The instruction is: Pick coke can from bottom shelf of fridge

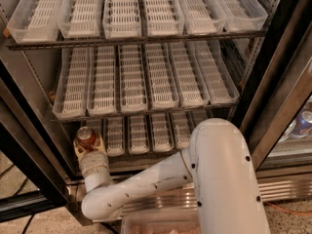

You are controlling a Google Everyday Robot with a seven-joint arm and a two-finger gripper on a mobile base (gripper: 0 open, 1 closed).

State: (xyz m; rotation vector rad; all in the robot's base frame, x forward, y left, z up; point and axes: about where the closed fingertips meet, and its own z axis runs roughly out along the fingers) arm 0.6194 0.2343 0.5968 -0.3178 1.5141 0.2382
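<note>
The coke can (86,136), red with a silver top, is at the front left end of the bottom shelf (146,133) of the fridge (29,106). My gripper (88,146) reaches up from below, its tan fingers (100,145) closing on both sides of the can. The white arm (146,179) bends back to the large link at the lower right. The can's lower part is hidden by the fingers.
Two longer racks of white slotted trays (141,77) sit above the bottom shelf. The dark door frame (273,77) stands at the right. A blue and silver can (304,123) shows behind glass at the far right. The ribbed steel base (282,189) runs along the bottom.
</note>
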